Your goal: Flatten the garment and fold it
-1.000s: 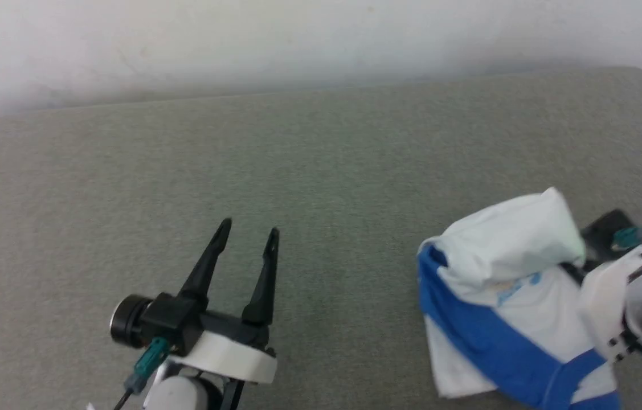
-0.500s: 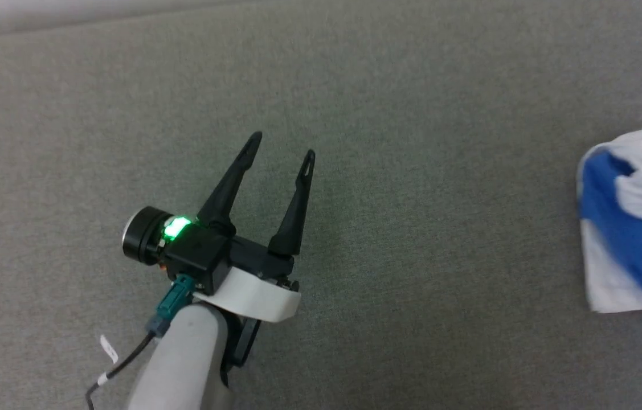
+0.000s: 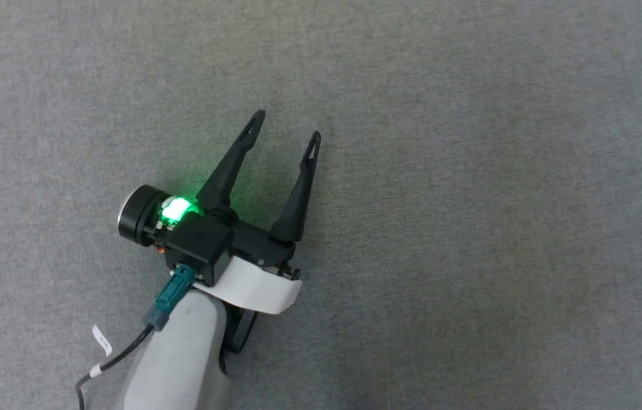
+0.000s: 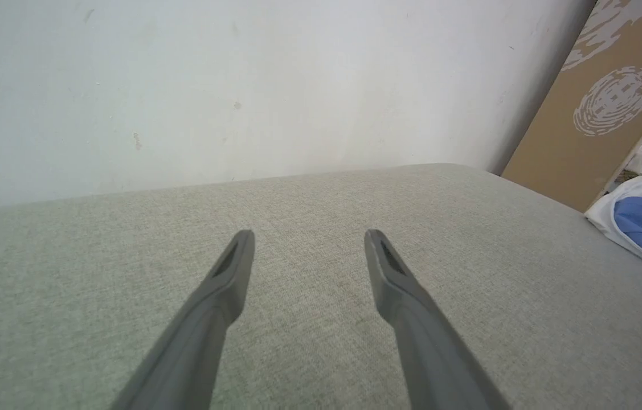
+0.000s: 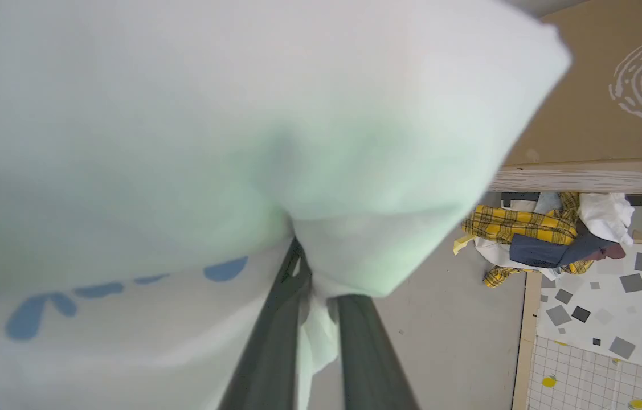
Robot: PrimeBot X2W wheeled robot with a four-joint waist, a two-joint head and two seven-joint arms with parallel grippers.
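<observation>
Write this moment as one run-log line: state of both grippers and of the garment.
left gripper: open, empty, over grey surface | right gripper: shut on garment | garment: bunched, not yet flattened

We see a white fabric garment [image 5: 184,142] with blue lettering, a grey woven tabletop [image 3: 469,171], a yellow-and-black plaid cloth [image 5: 517,225], and a tan board [image 4: 583,148] printed with white swirls.

Bench [image 3: 469,228]: grey woven upholstery, rounded far corner, set against white wall [image 4: 241,85] marked with small scuffs. Brown board [image 4: 600,114] with white swirl prints, standing past the bench corner at the wall's end. On the floor: heap of clothes [image 5: 531,233] in yellow plaid, navy and white, next to speckled flooring [image 5: 628,285] and gridded sheet [image 5: 588,376] with yellow spots.
</observation>
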